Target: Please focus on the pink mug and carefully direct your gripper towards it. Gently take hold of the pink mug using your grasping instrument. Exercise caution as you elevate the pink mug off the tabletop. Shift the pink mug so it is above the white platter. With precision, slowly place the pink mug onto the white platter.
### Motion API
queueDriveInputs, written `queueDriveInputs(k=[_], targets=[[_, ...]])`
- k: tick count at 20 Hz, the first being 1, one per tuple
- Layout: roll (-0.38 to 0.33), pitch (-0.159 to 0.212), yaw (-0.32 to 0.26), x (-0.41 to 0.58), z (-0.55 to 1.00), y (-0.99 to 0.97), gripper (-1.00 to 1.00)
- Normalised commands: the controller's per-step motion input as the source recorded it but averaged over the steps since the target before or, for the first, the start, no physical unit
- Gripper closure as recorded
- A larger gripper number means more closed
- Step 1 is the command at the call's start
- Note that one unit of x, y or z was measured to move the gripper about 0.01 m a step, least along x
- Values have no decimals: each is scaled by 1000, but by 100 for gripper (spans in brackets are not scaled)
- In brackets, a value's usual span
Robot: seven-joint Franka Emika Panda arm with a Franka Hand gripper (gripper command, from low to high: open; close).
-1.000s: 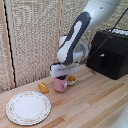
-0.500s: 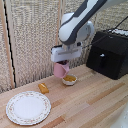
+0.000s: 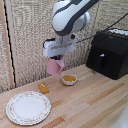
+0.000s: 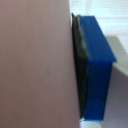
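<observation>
A pale wooden tabletop (image 3: 90, 102) runs in front of a woven reed-like screen (image 3: 30, 35), with a black boxy appliance (image 3: 109, 52) standing at the exterior view's right.

The gripper (image 3: 56, 56) hangs well above the wood, clamped on the pink mug (image 3: 55, 66), which dangles clear of the surface and looks slightly tilted. In the wrist view one blue finger (image 4: 97, 70) presses its dark pad flat against the pink wall (image 4: 35, 60); the other finger is hidden behind the mug.

Just below and toward the exterior view's right of the mug sits a small white bowl with yellow contents (image 3: 69, 79). A small orange-yellow object (image 3: 44, 88), too blurred to name, lies on the wood between the bowl and the white platter (image 3: 28, 107), which rests well apart from the mug, toward the exterior view's lower left.

The lift appears done; the step in hand is the carry across to the platter. To do it well:
- Hold the present height until the mug has passed over the small orange-yellow object, so nothing gets clipped.
- Travel steadily; a jerk could let the smooth wall slip between the pads.
- Stop over the platter's bare centre, away from the speckled rim.
- Descend slowly and release only once the base sits flat.
</observation>
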Motion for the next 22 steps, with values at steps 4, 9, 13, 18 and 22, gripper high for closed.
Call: queueDriveInputs(k=[4, 9, 13, 18, 22], targets=[[-1, 152, 96, 317, 136, 796, 100], [-16, 141, 89, 311, 0, 814, 100], [-40, 87, 51, 404, -202, 819, 100], [-47, 47, 40, 387, -282, 645, 100], [-129, 18, 28, 164, -417, 426, 100]])
